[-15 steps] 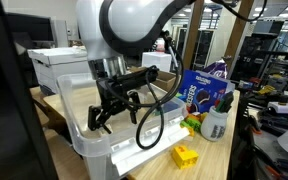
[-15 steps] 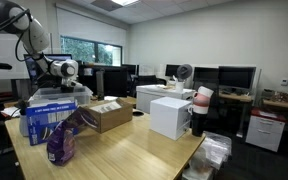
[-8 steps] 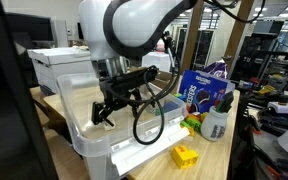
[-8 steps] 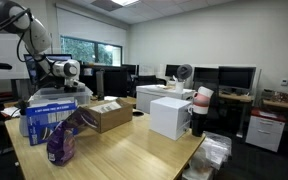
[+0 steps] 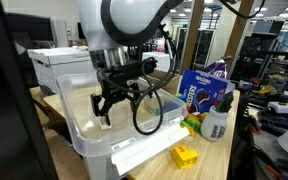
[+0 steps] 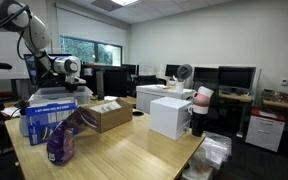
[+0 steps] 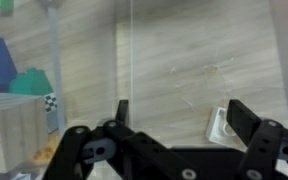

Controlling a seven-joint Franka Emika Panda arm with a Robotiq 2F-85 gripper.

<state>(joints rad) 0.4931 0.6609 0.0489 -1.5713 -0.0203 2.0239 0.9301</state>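
Inspection finds the black two-fingered gripper (image 5: 111,110) hanging inside the opening of the large clear plastic storage bin (image 5: 81,146), fingers pointing down at the bin floor and clear of the walls. The jaws stand wide apart and hold nothing; the wrist view confirms this, with only transparent bin floor, the wood grain beneath it and a small white piece showing in the gap of the gripper (image 7: 179,110). The bin stands on the light wooden table (image 5: 216,160), near the table's edge, with a yellow plastic block (image 5: 186,156) just beside its front corner and a blue printed carton (image 5: 196,92) behind it. A loop of black cable (image 5: 149,122) hangs from the wrist, over the bin's rim. In the wrist view a small white flat piece (image 7: 222,122) lies near one finger; what it is cannot be told. Judgement: the step in hand is an upward move in the bin with empty jaws. Any next move calls for a straight vertical line, keeping fingers off the walls and the cable off the rim.
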